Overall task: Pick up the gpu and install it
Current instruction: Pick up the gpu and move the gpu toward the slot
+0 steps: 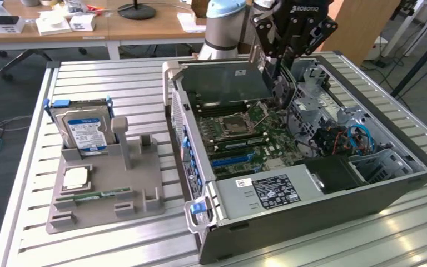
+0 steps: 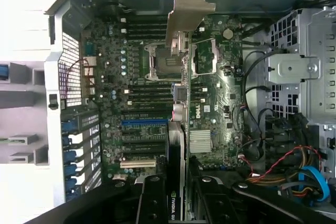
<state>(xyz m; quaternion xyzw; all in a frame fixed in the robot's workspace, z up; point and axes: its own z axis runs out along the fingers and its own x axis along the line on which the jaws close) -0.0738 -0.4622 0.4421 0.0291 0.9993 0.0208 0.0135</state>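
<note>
With the gripper (image 2: 177, 188) clamped on the gpu (image 2: 179, 145) at lower centre, best square its edge to the centre-left motherboard (image 2: 215, 98) slots and press evenly.

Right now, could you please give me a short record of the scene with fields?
held item: thin black graphics card with silver metal bracket, gripped by the jaws
card position: above the green motherboard inside the open dark computer case, apparently not seated
grey holder: silver hard drive with blue-white label, narrow green memory stick
</note>
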